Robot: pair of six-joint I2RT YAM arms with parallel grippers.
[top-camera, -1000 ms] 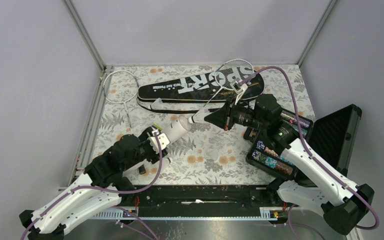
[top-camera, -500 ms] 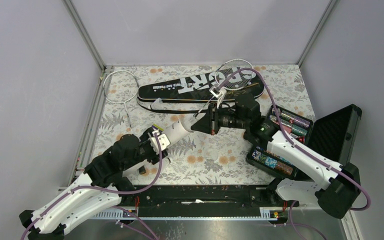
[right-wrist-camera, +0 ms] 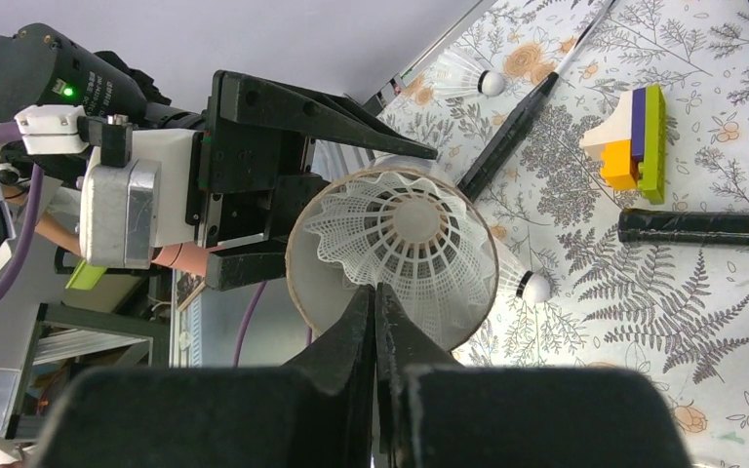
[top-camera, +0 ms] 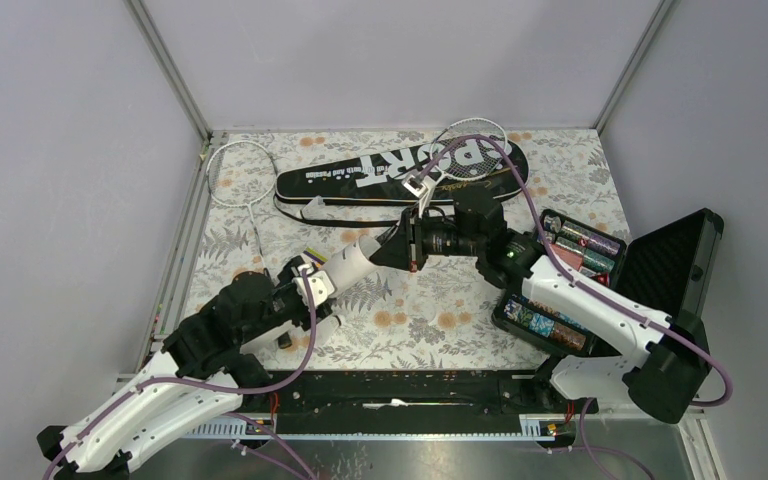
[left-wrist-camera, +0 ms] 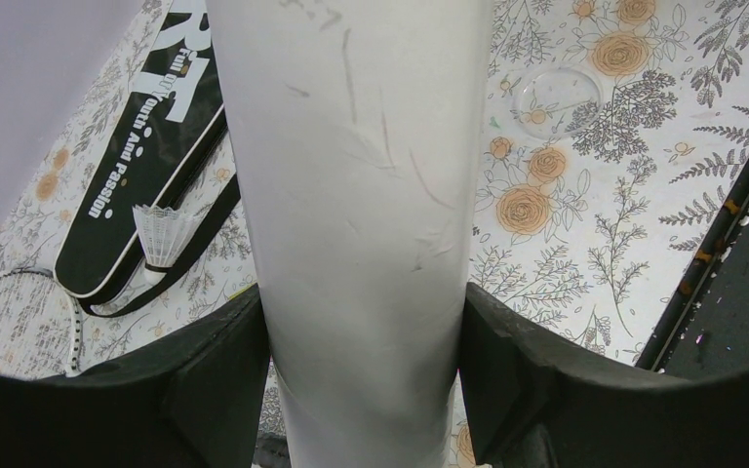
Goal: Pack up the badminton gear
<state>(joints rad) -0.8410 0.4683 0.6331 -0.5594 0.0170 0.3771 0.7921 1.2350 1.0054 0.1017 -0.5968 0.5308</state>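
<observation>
My left gripper (top-camera: pixel 328 275) (left-wrist-camera: pixel 363 375) is shut on the long white tube (top-camera: pixel 352 261) (left-wrist-camera: pixel 351 175) and holds it slanted above the table. My right gripper (top-camera: pixel 398 250) (right-wrist-camera: pixel 374 292) is shut on the skirt of a white shuttlecock (right-wrist-camera: pixel 405 244), which sits in the tube's open mouth (right-wrist-camera: pixel 304 292). The black "SPORT" bag (top-camera: pixel 400 170) (left-wrist-camera: pixel 141 156) lies at the back. One racket (top-camera: pixel 470 150) rests across the bag, another (top-camera: pixel 240 170) lies at the back left. Loose shuttlecocks lie on the cloth (right-wrist-camera: pixel 470 74) (right-wrist-camera: pixel 532 286) and by the bag (left-wrist-camera: pixel 161 234).
An open black hard case (top-camera: pixel 660 270) of foil-wrapped items stands at the right. A small stack of coloured bricks (right-wrist-camera: pixel 636 136) lies by the racket handles (right-wrist-camera: pixel 702 226). A clear round lid (left-wrist-camera: pixel 556 97) lies on the floral cloth. A metal frame rail (top-camera: pixel 182 250) runs along the left edge.
My right arm has moved left with the shuttlecock, from in front of the bag to the tube's mouth. The left arm with the tube has barely moved.
</observation>
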